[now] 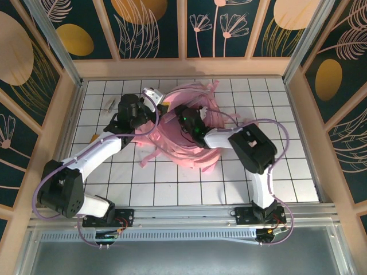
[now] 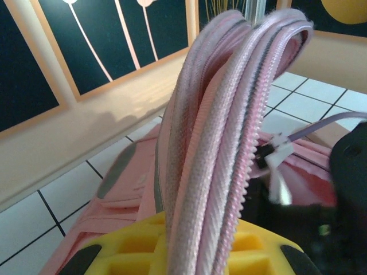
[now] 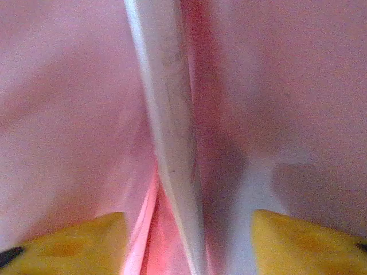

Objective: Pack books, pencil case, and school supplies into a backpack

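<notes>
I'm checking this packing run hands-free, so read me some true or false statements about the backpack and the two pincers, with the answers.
1. The left pincer is shut on the backpack's zippered edge. True.
2. The right pincer's fingers stand apart. True.
3. The right pincer hangs out in the open, away from the backpack. False: it is down inside the backpack, pink fabric all around it.
4. The backpack is blue. False: it is pink.
5. A small grey-white piece lies on the table, to the left of the backpack. True.
</notes>
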